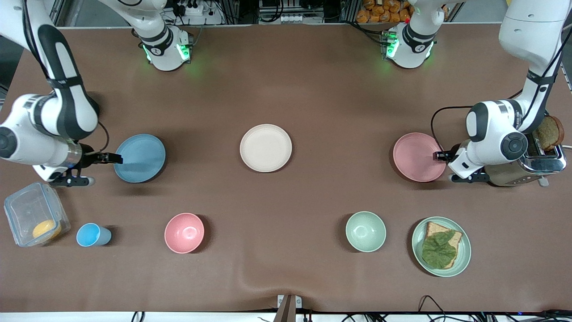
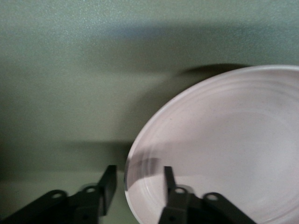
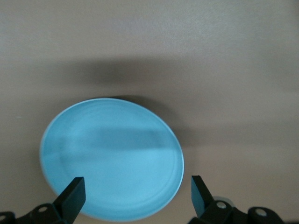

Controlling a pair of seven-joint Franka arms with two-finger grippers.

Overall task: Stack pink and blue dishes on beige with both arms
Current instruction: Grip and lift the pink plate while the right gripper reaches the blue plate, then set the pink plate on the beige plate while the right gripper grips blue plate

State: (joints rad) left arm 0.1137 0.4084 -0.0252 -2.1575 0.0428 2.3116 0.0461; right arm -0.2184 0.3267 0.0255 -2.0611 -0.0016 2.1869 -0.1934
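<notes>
A brown table (image 1: 286, 89) holds three flat matte plates in a row: blue plate (image 1: 140, 158) toward the right arm's end, beige plate (image 1: 266, 148) in the middle, pink plate (image 1: 418, 157) toward the left arm's end. The right gripper (image 3: 135, 193) moves spread wide well above the blue plate; the left gripper (image 2: 136, 186) straddles the pink rim, fingers apart. Both should probably pinch the rim squarely, lift level, then take turns at the beige plate
</notes>
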